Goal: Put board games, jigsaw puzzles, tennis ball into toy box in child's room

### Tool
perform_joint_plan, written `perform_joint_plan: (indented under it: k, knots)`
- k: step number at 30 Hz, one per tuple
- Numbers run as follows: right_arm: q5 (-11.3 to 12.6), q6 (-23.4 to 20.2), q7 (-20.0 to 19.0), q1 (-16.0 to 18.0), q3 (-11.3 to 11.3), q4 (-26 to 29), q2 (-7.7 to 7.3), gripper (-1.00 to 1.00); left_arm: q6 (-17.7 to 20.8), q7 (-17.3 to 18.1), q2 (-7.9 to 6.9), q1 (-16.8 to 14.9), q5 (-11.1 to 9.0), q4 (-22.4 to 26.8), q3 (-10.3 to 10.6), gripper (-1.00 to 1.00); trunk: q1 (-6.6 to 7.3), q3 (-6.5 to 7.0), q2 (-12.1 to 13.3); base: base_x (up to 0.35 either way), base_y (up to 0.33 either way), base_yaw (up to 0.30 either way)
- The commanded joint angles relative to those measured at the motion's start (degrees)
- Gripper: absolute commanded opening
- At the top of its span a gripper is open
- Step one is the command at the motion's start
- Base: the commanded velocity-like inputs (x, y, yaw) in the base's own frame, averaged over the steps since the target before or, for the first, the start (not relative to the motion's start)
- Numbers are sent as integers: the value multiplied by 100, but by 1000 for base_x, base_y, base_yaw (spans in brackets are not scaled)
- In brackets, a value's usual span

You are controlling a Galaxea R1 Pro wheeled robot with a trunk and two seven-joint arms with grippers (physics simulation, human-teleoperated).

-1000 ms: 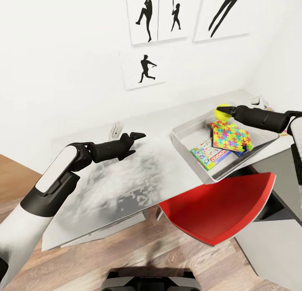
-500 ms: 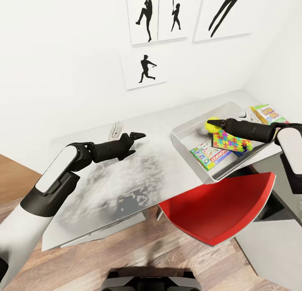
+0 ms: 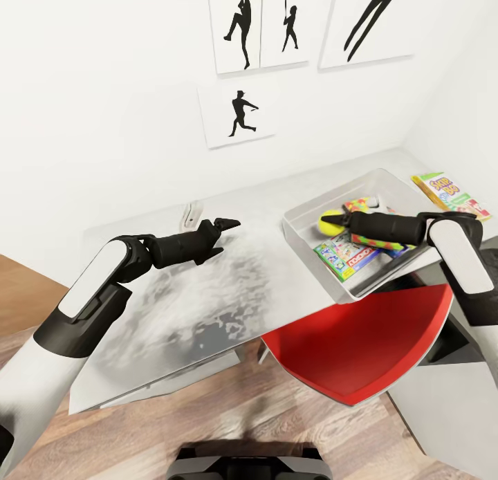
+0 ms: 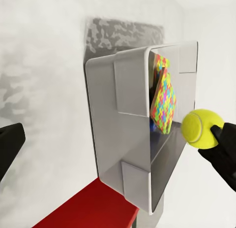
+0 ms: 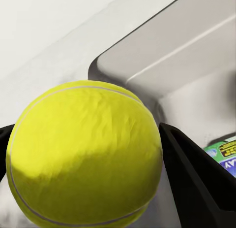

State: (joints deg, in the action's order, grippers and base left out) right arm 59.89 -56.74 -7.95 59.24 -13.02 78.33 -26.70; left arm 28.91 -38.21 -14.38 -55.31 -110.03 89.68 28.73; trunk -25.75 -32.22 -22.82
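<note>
L gripper [image 3: 228,224] hangs over the grey table [image 3: 207,307], its jaws wide apart w/ nothing in them, while to the right the R gripper [image 3: 325,220] pinches the tennis ball [image 3: 331,219] above the toy box [image 3: 304,232], near its left wall, w/ a green board game [image 3: 344,253] & jigsaw [image 3: 377,243] inside

White wall [image 3: 104,86], wood floor [image 3: 228,411], red chair [image 3: 366,342].

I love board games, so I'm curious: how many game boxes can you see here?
2. A green, white and red game box lies inside the grey bin; a yellow-green one lies on the desk beside the bin. The arm and puzzles may hide more.
</note>
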Motion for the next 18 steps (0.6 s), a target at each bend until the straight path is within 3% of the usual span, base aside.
perform_joint_plan:
  k: [1, 18]
  knots:
    - [-46, -10, -57, 7, -24, -2, -2, -100, -8, -41, -3, -6, -45, 5, 5, 100, -3, -8, -10, 0, 0, 0]
    - [-39, -4, -58, 7, -99, -3, 6, -100, -8, -36, -3, -6, -45, 7, 9, 100, -3, -8, -10, 33, 0, 0]
